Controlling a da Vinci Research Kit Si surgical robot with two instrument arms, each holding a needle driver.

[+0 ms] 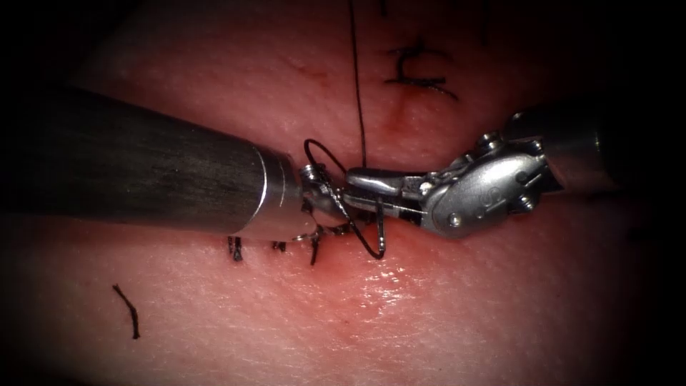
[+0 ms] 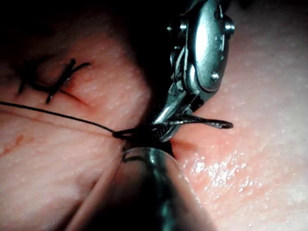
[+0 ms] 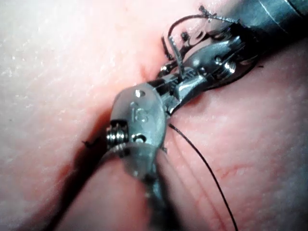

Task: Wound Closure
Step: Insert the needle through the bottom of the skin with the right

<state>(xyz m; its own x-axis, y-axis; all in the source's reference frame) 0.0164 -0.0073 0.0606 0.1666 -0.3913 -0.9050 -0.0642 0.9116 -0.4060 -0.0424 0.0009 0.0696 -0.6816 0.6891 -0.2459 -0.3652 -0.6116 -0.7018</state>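
The right tool's jaws (image 1: 371,182) are at the thread (image 1: 371,246); a loop of it hangs below them, over the cut at mid-tissue. Whether any part of the loop sits in the tissue I cannot tell. The left tool's jaws (image 1: 321,196) meet the right tool's at the same spot, wrapped in thread (image 1: 357,86); whether they are spread or pinching anything I cannot tell.

The thread loop bends toward the tissue's near edge in the endoscope view. In the left wrist view a folded loop of thread juts sideways past the right tool's jaws (image 2: 166,126).

No needle is in view. The thread is light and limp, running up toward the far edge, past finished stitches (image 1: 418,71).
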